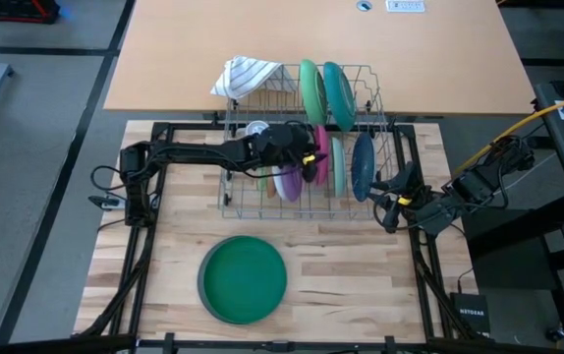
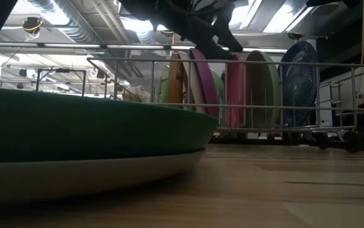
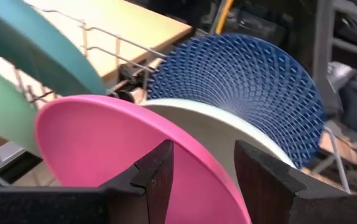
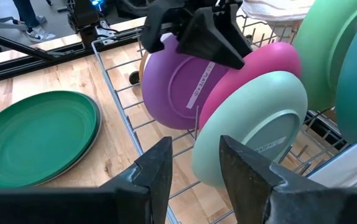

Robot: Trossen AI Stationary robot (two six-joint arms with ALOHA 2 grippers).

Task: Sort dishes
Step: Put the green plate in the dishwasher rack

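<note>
Nearest the front edge of the table [image 1: 361, 285], a large dark green plate [image 1: 244, 278] is seen lying flat, stacked on a pale plate [image 2: 93, 174] whose rim shows under it in the low view. These two are judged to be already sorted out of the rack.

Behind them stands the wire dish rack [image 1: 243, 202], where the remaining dishes are held upright in its slots. The left pincer [image 1: 307, 157] is reached over the middle of the rack, and its jaws are held apart astride the upper rim of the pink plate [image 3: 116, 149]; no squeeze on the rim is shown yet. A purple plate [image 4: 178, 87] stands just beside the pink one on one side, a pale mint plate [image 4: 253, 124] on the other. Beyond that a blue latticed plate [image 3: 247, 81] stands near the rack's right end. The right pincer [image 1: 392, 197] is held at that right end, jaws parted and empty, apparently waiting.

At the far side of the rack a green plate [image 1: 311, 88] and a teal plate [image 1: 339, 93] are leaned, with a striped cloth [image 1: 245, 75] draped at the far left corner.

The step in hand is judged to be the taking of the pink plate. Next, the jaws must be closed on its rim and the plate lifted straight up, so that its neighbours and the wires are not dragged along.
</note>
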